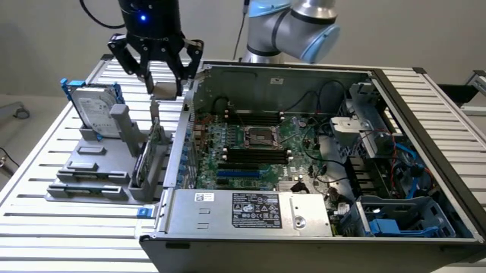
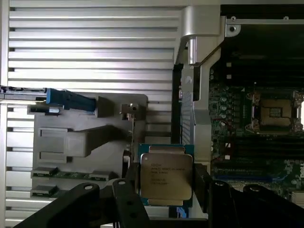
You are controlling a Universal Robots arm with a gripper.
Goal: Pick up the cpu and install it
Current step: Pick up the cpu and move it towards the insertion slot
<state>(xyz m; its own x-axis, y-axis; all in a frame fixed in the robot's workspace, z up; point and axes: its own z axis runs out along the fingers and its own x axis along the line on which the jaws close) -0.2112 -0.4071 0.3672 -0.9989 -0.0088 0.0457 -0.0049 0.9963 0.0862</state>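
The gripper (image 1: 164, 84) is hanging above the slatted aluminium table (image 1: 45, 227), just outside the open computer case's (image 1: 288, 82) wall on the exterior view's left. Its jaws are clamping the cpu (image 1: 163, 89) by two opposite edges. In the wrist view the cpu (image 2: 165, 175) is sitting between the two black fingers (image 2: 127, 192), with its silvery lid and printed lettering facing the camera and a green border showing around it. Beneath the gripper, the grey parts holder (image 1: 91, 170) is lying on the table, with the hard drive (image 1: 95, 108) standing upright in it. Inside the case, the motherboard's processor socket (image 1: 262, 136) is sitting between the black memory slots (image 1: 254, 154), well apart from the held chip.
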